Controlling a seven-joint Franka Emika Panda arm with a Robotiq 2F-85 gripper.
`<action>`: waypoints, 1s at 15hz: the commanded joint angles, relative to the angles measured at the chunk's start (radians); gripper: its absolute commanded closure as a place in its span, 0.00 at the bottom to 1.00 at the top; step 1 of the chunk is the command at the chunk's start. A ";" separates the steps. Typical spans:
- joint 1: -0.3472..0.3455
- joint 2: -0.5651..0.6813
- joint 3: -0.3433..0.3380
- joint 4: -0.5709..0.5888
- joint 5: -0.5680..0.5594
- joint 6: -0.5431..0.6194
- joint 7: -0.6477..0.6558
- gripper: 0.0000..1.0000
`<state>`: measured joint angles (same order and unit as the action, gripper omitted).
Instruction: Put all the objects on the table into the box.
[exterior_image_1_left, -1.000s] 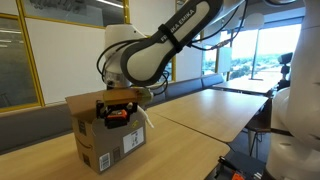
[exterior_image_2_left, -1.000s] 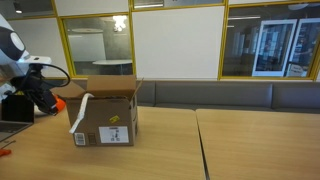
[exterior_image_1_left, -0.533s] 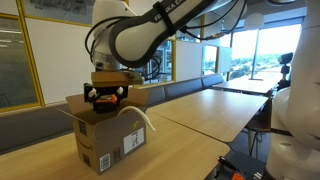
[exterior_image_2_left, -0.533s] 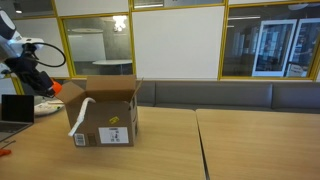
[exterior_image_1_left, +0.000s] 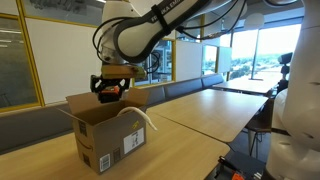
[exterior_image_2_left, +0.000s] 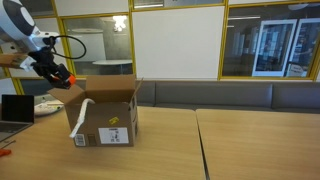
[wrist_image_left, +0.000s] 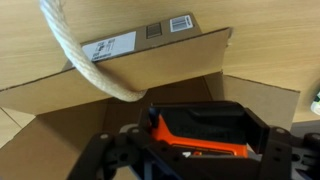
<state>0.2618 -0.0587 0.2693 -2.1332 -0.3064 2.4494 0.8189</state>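
Gripper (exterior_image_1_left: 108, 88): jaws spread, holding an orange-and-black item, hovering above box (exterior_image_1_left: 103, 135). Rope (exterior_image_1_left: 140, 117): below it, one end inside, rest draped over the wall; half done. Small red item (exterior_image_2_left: 4, 150): lower, well aside on table (exterior_image_2_left: 160, 150); apparently outstanding.

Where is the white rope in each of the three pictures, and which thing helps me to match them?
Exterior view: rope hangs over the right edge of the box, left of centre.
Exterior view: rope hangs down the box's left corner, at the left.
Wrist view: rope curves from the top left toward the middle.
Shared landmark: the box's white label.
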 joint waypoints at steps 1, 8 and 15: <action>-0.045 0.095 -0.036 0.084 0.016 0.099 -0.114 0.38; -0.066 0.345 -0.118 0.246 0.120 0.219 -0.305 0.38; -0.067 0.575 -0.141 0.432 0.296 0.172 -0.467 0.38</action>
<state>0.1886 0.4256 0.1399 -1.8291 -0.0683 2.6535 0.4127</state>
